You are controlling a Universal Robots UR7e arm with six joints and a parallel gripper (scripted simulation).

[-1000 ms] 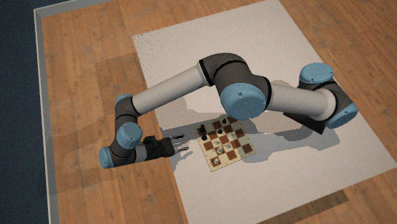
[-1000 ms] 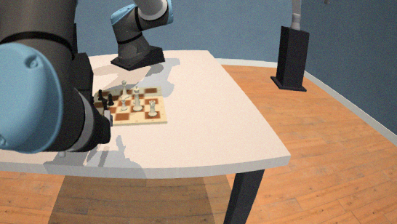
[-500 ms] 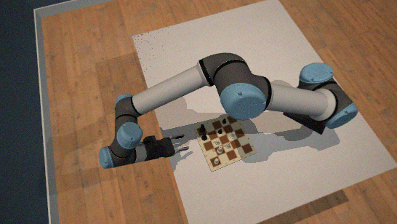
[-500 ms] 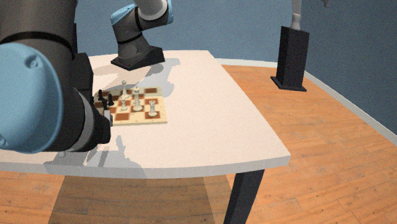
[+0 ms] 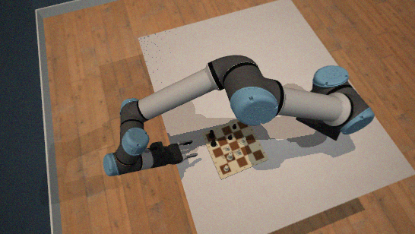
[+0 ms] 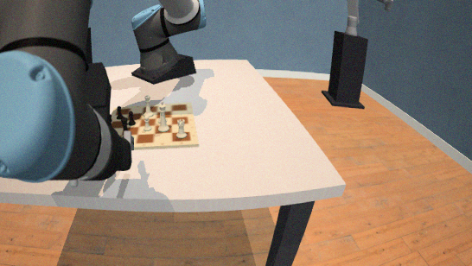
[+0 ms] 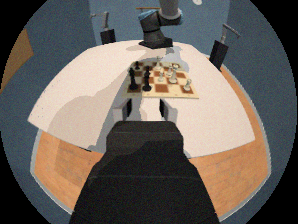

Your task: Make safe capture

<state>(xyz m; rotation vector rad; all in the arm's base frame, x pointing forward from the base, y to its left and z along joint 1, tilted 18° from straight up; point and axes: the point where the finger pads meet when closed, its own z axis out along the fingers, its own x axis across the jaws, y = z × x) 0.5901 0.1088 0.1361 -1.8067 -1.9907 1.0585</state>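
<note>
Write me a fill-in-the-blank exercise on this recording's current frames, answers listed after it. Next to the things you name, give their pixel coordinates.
1. The wall behind the table point(image 6: 268, 164) point(image 7: 210, 115) is painted ____.
2. The fingers of the hand point(image 5: 191, 149) point(image 7: 146, 108) stand ____, with nothing between them.
3. The squares of the chessboard point(image 5: 220, 175) point(image 6: 195, 144) point(image 7: 192, 96) are cream and ____.
4. The pieces on the board come in two colors: white and ____.

Missing words: blue; open; brown; black.
</note>
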